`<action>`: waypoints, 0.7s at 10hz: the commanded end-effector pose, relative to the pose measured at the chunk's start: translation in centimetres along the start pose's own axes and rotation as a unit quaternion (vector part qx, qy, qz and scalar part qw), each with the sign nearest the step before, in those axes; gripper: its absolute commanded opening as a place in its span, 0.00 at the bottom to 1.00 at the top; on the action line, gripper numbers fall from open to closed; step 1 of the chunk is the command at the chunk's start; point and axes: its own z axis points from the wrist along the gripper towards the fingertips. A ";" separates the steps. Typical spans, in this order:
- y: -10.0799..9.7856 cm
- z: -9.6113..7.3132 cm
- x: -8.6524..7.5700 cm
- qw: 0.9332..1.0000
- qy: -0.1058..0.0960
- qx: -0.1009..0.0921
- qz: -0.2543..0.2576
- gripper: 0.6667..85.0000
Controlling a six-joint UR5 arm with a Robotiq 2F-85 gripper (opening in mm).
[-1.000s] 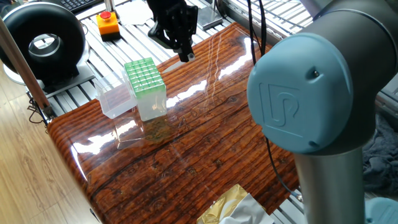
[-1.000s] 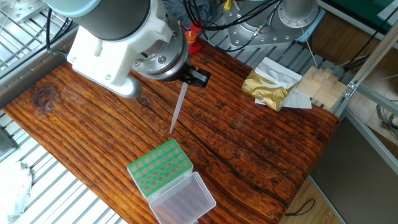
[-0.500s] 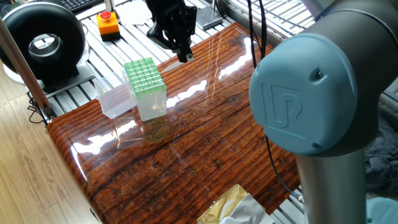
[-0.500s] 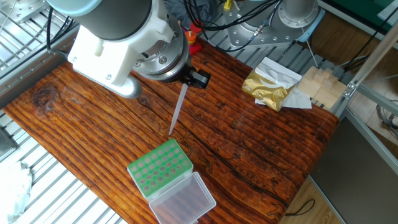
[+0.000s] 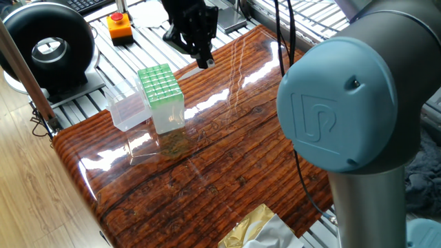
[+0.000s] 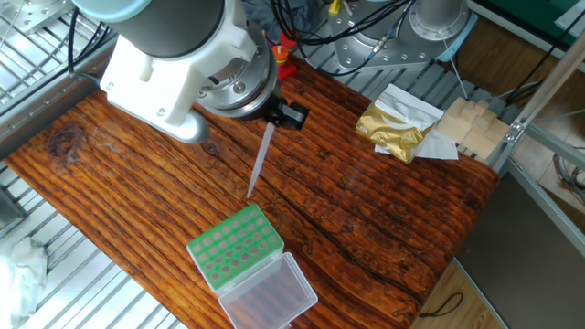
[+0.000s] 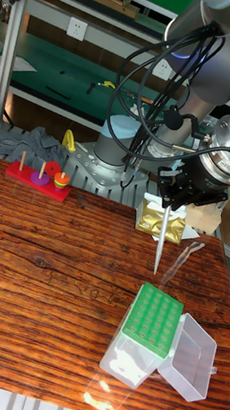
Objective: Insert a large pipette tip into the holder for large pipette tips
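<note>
Glossy wood table, slender tapered tip

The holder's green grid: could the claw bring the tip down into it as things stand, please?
Probably yes. The lid is swung open to the side, so the grid is bare, and the tip hangs point-down from the claw, above and just beside it.

One mark could be read: an embossed logo of the letters "UR" on the round blue-grey cap of the robot arm's joint, which filled the three o'clock side of one fixed view. No other text, label, number or brand was legible on anything else in any of the three views.
</note>
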 end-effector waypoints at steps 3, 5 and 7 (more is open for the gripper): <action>0.1 -0.4 0.1 1.000 -0.005 -0.001 -0.007 0.00; 0.2 -0.5 0.3 1.000 -0.005 -0.002 -0.010 0.00; 0.5 -0.6 1.3 1.000 0.011 -0.009 -0.008 0.00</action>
